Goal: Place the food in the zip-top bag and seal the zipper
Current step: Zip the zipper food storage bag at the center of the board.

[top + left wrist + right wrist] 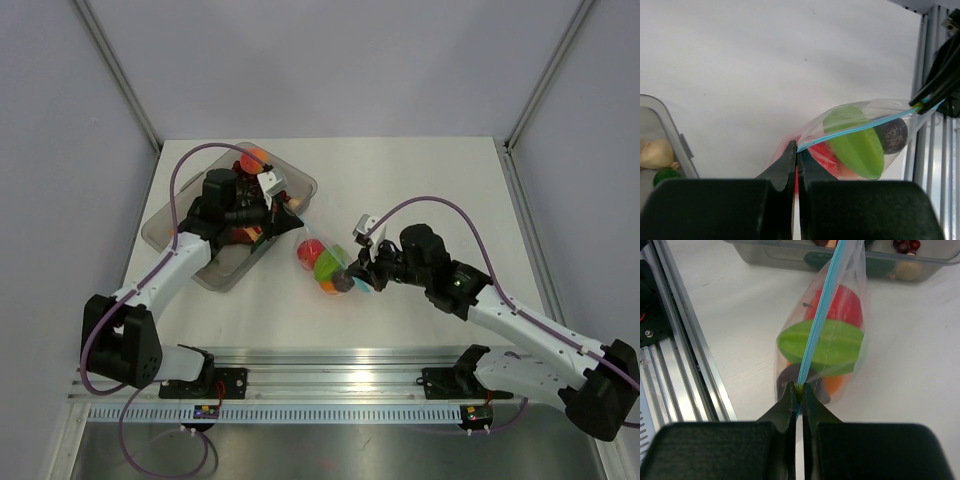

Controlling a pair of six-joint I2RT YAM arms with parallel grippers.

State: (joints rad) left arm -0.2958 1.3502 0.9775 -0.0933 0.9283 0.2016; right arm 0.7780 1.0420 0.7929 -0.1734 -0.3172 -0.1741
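The zip-top bag (325, 263) hangs stretched between my two grippers, just above the table, right of the tub. It holds food: a green piece (821, 346), a red piece (840, 305), an orange piece (834, 385) and a dark purple piece (891, 135). The light-blue zipper (820, 325) runs taut as one thin line from gripper to gripper. My left gripper (797, 150) is shut on the zipper's left end; it also shows in the top view (296, 232). My right gripper (800, 387) is shut on the zipper's other end, where a small yellow tab shows; it also shows in the top view (362, 280).
The clear rigid tub (300, 185) stands at the left under my left arm, with more toy food in it: an orange piece (255, 158), a pale peach piece (656, 154) and a green one (665, 175). The aluminium rail (330, 360) runs along the near edge.
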